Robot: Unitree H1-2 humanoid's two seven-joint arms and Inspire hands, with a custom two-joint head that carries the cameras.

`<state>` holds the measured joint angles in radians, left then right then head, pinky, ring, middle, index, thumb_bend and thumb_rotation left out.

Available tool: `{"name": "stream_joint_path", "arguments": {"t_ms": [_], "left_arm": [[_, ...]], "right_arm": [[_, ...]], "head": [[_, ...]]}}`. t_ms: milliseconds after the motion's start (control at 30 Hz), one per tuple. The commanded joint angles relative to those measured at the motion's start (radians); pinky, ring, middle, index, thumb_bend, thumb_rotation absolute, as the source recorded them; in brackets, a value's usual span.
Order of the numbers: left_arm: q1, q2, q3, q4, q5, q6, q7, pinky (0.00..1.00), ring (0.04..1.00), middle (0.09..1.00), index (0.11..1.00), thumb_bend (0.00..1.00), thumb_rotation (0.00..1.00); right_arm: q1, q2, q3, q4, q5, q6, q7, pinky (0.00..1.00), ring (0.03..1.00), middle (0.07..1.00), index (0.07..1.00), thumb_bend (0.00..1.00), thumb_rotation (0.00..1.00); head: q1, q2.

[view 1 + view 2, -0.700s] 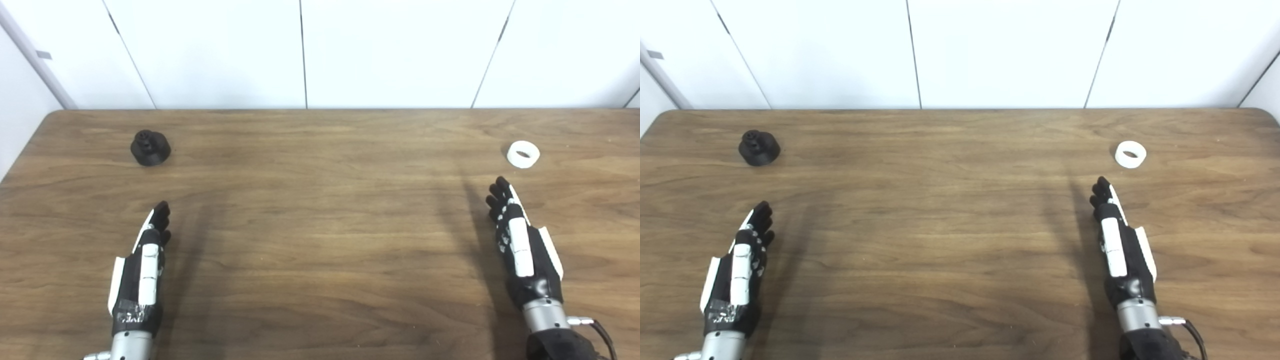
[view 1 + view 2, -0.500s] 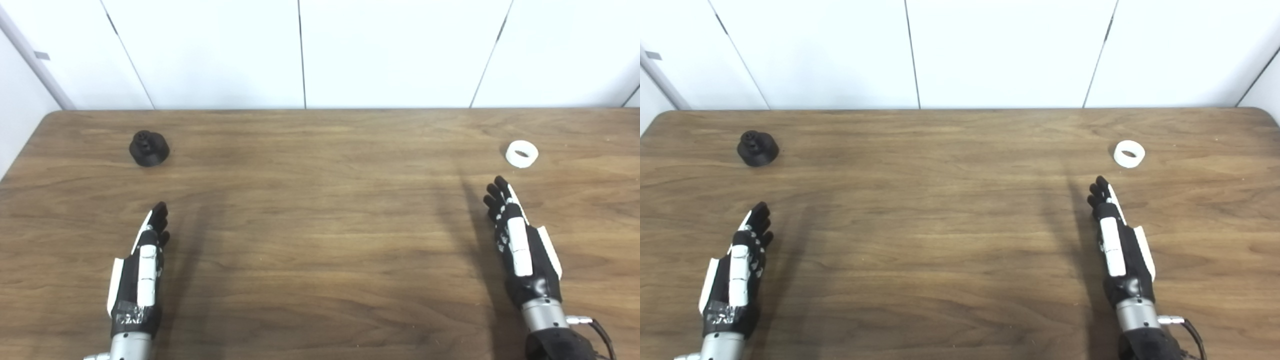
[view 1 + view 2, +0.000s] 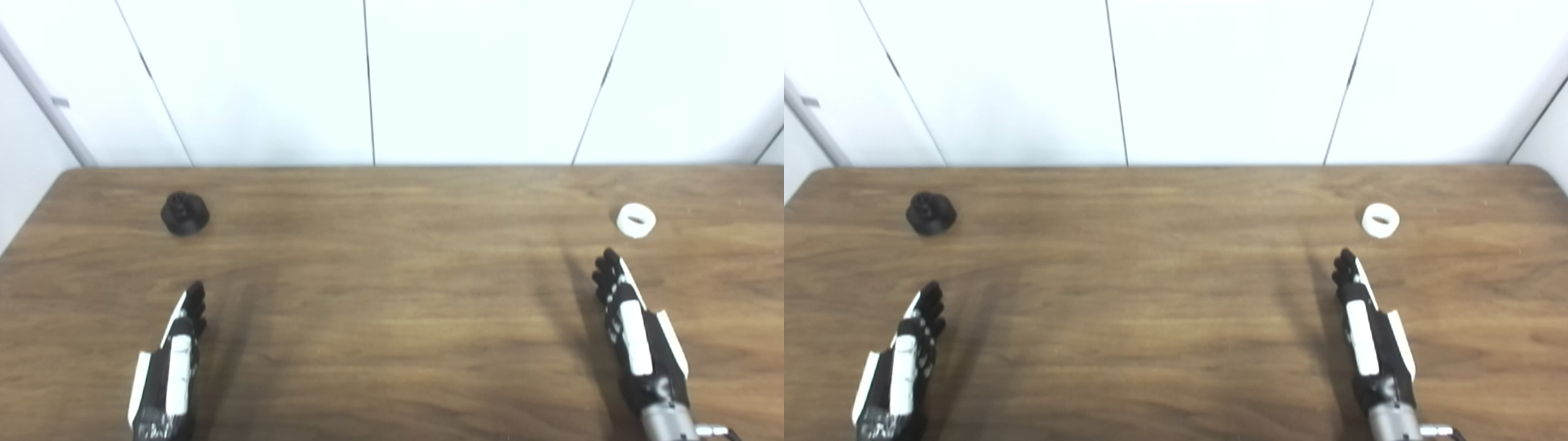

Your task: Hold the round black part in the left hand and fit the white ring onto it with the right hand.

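The round black part (image 3: 184,213) sits on the wooden table (image 3: 392,294) at the far left. The white ring (image 3: 636,220) lies flat at the far right. My left hand (image 3: 173,361) hovers edge-on at the near left, well short of the black part, fingers stretched forward and holding nothing. My right hand (image 3: 634,331) is edge-on at the near right, its fingertips (image 3: 603,260) a short way in front of the ring without touching it, also open and holding nothing.
White wall panels (image 3: 367,79) stand behind the table's far edge. The table's left edge and rounded far-right corner (image 3: 1546,174) are in view. Bare wood lies between the two hands.
The whole picture has shifted downward, so the camera has tilted up. Both hands stay in much the same place on the table, open; the part and the ring have not moved.
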<state>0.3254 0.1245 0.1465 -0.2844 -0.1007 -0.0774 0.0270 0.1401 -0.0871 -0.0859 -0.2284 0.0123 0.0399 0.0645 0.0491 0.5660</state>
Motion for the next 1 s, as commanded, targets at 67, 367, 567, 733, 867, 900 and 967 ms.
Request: {"name": "stream_joint_path", "arguments": {"t_ms": [67, 367, 567, 733, 867, 900, 967], "left_arm": [[0.019, -0.033, -0.006, 0.014, 0.006, -0.038, 0.005, 1.00, 0.985, 0.968, 0.959, 0.48, 0.93], [0.014, -0.047, -0.031, 0.048, 0.018, -0.077, 0.012, 1.00, 0.977, 0.958, 0.940, 0.43, 0.87], [0.010, -0.067, -0.038, 0.056, 0.031, -0.081, 0.033, 1.00, 0.952, 0.938, 0.912, 0.40, 0.79], [0.007, -0.068, -0.052, 0.065, 0.058, -0.084, 0.047, 0.97, 0.938, 0.927, 0.905, 0.46, 0.75], [0.006, -0.075, -0.062, 0.059, 0.059, -0.072, 0.052, 0.98, 0.942, 0.928, 0.905, 0.49, 0.73], [0.006, -0.076, -0.066, 0.056, 0.066, -0.068, 0.055, 0.99, 0.943, 0.928, 0.904, 0.49, 0.73], [0.006, -0.077, -0.075, 0.050, 0.077, -0.059, 0.057, 0.98, 0.943, 0.928, 0.906, 0.48, 0.73]], "right_arm": [[0.031, -0.012, 0.002, 0.003, -0.001, -0.039, 0.000, 1.00, 0.973, 0.971, 0.975, 0.55, 1.00], [0.023, -0.025, -0.014, 0.048, 0.033, -0.075, 0.017, 1.00, 0.993, 0.980, 0.989, 0.54, 1.00], [0.018, -0.038, -0.016, 0.067, 0.037, -0.088, 0.032, 1.00, 1.000, 0.991, 1.000, 0.50, 1.00], [0.018, -0.042, -0.019, 0.065, 0.057, -0.075, 0.036, 1.00, 1.000, 0.996, 1.000, 0.50, 1.00], [0.014, -0.057, -0.018, 0.073, 0.075, -0.079, 0.049, 1.00, 1.000, 1.000, 1.000, 0.52, 1.00], [0.014, -0.062, -0.018, 0.075, 0.076, -0.080, 0.053, 1.00, 1.000, 1.000, 1.000, 0.50, 1.00], [0.010, -0.068, -0.019, 0.081, 0.084, -0.085, 0.059, 1.00, 1.000, 1.000, 1.000, 0.52, 1.00]], "head": [[0.044, -0.027], [0.145, -0.082], [0.199, -0.101], [0.239, -0.118], [0.281, -0.123], [0.293, -0.126], [0.316, -0.125]]}}
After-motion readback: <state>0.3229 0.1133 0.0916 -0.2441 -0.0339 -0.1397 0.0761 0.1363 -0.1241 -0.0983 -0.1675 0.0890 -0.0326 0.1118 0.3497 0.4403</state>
